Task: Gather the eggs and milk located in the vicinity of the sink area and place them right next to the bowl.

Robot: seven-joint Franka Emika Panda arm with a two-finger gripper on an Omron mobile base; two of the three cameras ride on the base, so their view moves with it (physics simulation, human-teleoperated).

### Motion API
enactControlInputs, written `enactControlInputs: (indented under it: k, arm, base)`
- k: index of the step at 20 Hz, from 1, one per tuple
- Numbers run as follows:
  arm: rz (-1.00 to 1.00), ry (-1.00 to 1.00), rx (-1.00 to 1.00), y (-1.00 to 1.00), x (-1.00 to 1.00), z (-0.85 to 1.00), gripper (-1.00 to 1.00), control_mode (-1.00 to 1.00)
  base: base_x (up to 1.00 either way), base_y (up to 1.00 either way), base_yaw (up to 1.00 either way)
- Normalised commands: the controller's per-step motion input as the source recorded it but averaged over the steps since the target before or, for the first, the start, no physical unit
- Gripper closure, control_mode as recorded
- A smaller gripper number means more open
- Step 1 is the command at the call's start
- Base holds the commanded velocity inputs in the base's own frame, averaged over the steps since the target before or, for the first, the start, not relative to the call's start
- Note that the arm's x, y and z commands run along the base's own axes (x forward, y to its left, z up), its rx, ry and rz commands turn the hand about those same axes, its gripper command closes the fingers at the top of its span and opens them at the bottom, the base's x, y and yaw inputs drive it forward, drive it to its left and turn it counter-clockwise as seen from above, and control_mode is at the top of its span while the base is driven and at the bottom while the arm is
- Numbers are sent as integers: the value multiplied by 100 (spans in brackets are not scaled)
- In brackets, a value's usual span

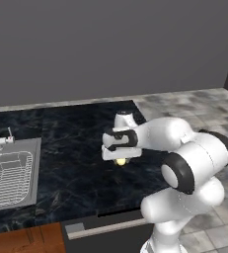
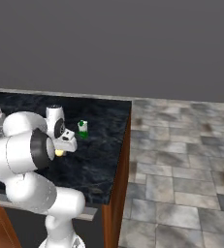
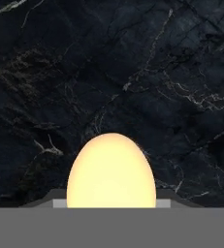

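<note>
To my left lies the grey metal sink with its wire rack; on the black marble counter my gripper is closed on the pale yellow round egg, low over the stone; further right stands the small green-and-white milk carton. The risk, I judge — a smooth round shell may roll out of my pads on the lift, or crack if I squeeze harder.

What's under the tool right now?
The pale yellow egg sits in the shut tool, with dark marble counter beneath. Whether the egg touches the counter is hidden.
</note>
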Motion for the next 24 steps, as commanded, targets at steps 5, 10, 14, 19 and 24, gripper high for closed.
enactControlInputs:
  k: [5, 10, 14, 19, 24]
  arm:
    - [0, 1, 4, 0, -100, 99, 100, -100]
    - [0, 13, -7, -6, -83, 80, 100, -100]
    - [0, 2, -6, -24, -100, 49, 100, -100]
    - [-10, 2, -8, -34, -63, 18, 100, -100]
    - [-7, 0, -1, -24, -20, 0, 100, -100]
  base:
    - [0, 0, 0]
    - [0, 0, 0]
    - [0, 0, 0]
    - [0, 0, 0]
    - [0, 0, 0]
